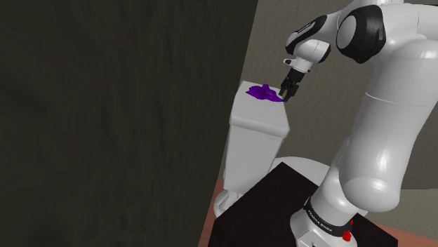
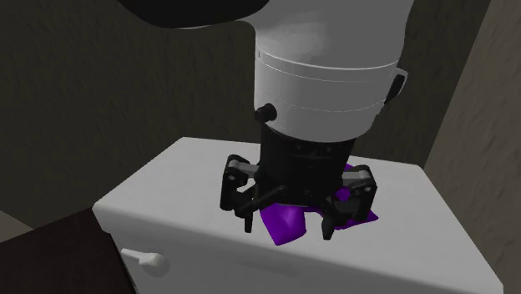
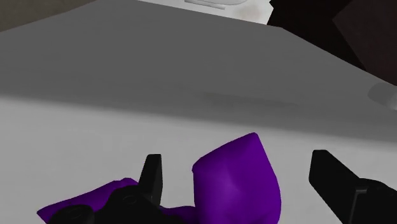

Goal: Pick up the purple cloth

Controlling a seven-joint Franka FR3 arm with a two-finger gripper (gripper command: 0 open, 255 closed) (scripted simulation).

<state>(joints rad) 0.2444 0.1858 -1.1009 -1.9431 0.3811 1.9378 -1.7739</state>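
Wrist view, purple cloth between parted jaws, atop white cistern

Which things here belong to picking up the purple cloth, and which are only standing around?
For the job: purple cloth, crumpled; gripper, open over it.
Just there: white toilet tank under the cloth; flush handle; dark stand.

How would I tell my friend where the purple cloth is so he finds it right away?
Look for the white toilet tank by the dark wall. On its flat top, under the robot's open black jaws, lies the purple cloth, crumpled into a small heap. It is the one bright colour on that white top.
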